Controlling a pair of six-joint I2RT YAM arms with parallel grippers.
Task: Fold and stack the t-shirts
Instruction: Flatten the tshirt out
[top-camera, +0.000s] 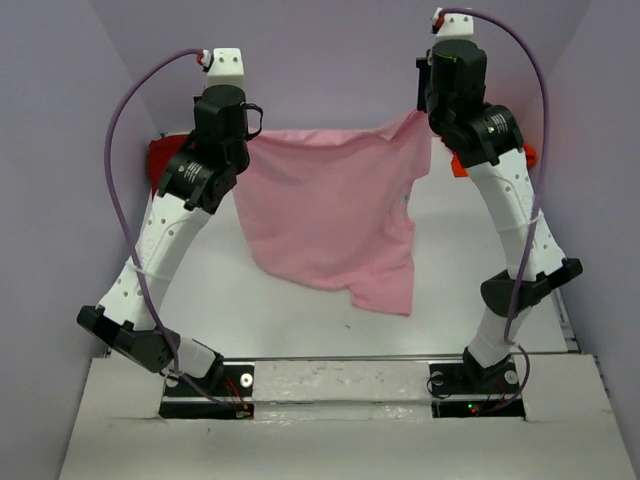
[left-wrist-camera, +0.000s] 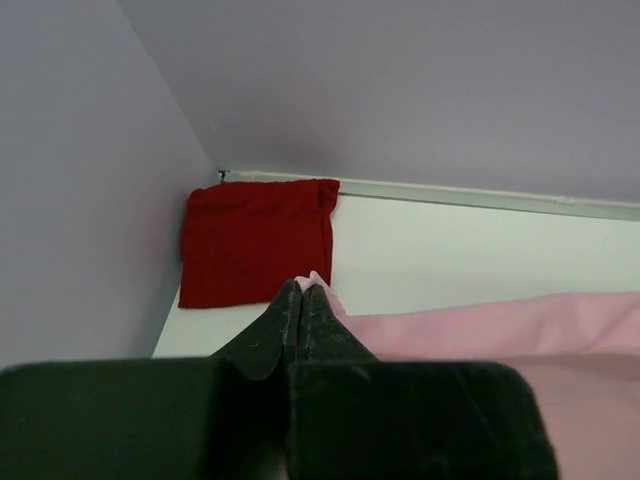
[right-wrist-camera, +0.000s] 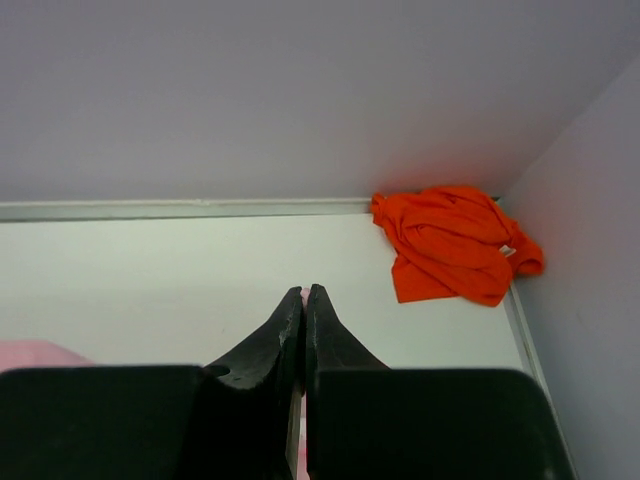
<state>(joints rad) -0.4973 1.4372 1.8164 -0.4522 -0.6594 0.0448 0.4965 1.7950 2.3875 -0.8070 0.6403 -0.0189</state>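
The light pink t-shirt (top-camera: 335, 210) hangs spread between both raised arms, its lower hem trailing toward the table. My left gripper (left-wrist-camera: 303, 288) is shut on its left top corner, pink cloth (left-wrist-camera: 480, 325) running off to the right. My right gripper (right-wrist-camera: 304, 292) is shut on the right top corner, a sliver of pink between the jaws. The dark red t-shirt (left-wrist-camera: 255, 243) lies folded flat in the far left corner, partly hidden behind the left arm in the top view (top-camera: 160, 155). The bright orange t-shirt (right-wrist-camera: 450, 242) lies crumpled in the far right corner.
Lilac walls close in the white table (top-camera: 300, 320) at the back and both sides. The arm bases (top-camera: 205, 385) sit on a rail at the near edge.
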